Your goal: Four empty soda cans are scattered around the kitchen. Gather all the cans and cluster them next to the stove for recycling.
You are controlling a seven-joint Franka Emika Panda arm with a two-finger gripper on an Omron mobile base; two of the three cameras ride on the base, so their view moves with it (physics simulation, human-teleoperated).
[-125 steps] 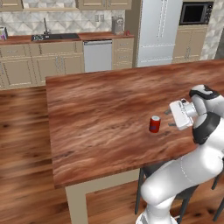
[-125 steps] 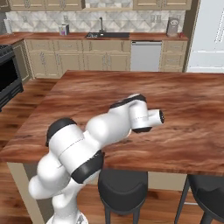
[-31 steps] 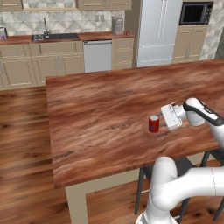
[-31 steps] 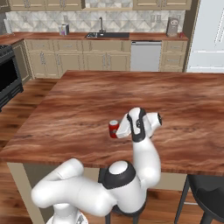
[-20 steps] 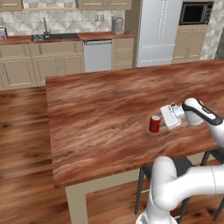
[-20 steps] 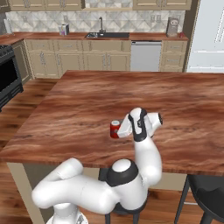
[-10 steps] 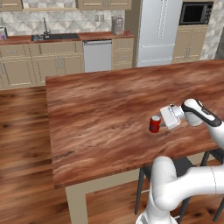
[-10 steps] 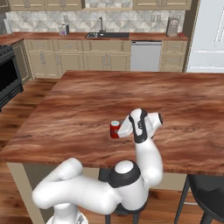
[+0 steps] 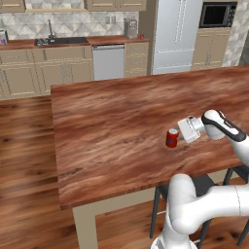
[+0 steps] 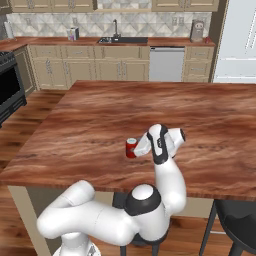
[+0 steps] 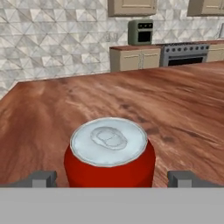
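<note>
The job looks barely begun. One red soda can (image 9: 171, 138) stands upright on the wooden bench (image 9: 112, 126), towards its near edge, and the end effector (image 9: 181, 135) is right up against it with its jaws spread wide, one fingertip (image 11: 42, 178) on each side of the can (image 11: 109, 153), nothing gripped yet. The stove (image 10: 10, 85) sits well away from the can, past the bench's far-left corner. I'd judge closing, lifting and carrying are all ahead, plus three more cans.
</note>
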